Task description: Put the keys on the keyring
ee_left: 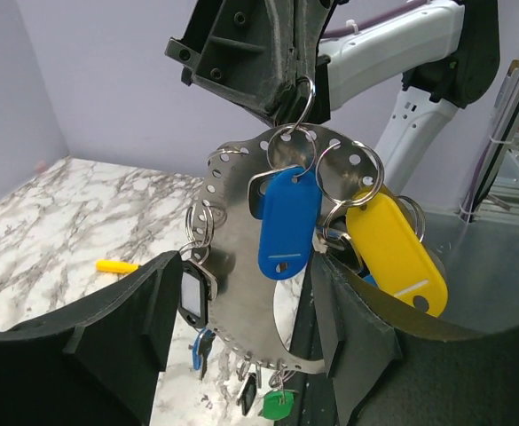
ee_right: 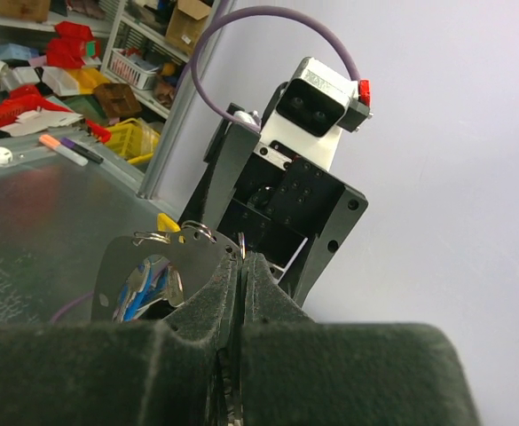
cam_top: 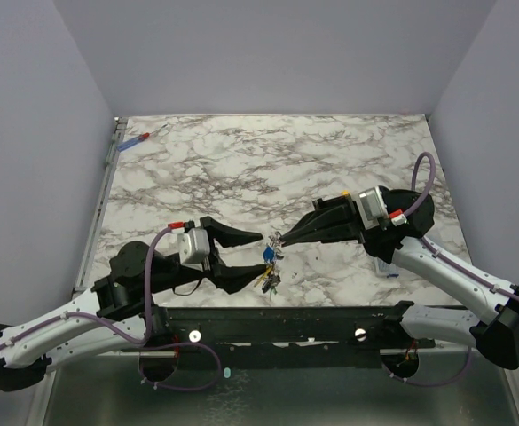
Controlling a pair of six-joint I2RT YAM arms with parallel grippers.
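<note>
The keyring is a flat curved silver plate with holes round its rim, hanging in the air above the table. Keys hang from it on small split rings, with a blue tag, a yellow tag, a black tag and a green tag. The bunch shows in the top view. My right gripper is shut on the top of the keyring and holds it up; a small ring sticks out above its tips. My left gripper is open, its jaws either side of the plate's lower part.
A screwdriver lies at the far left corner of the marble table. A small yellow piece lies on the table behind the right gripper. A small clear box sits beside the right arm.
</note>
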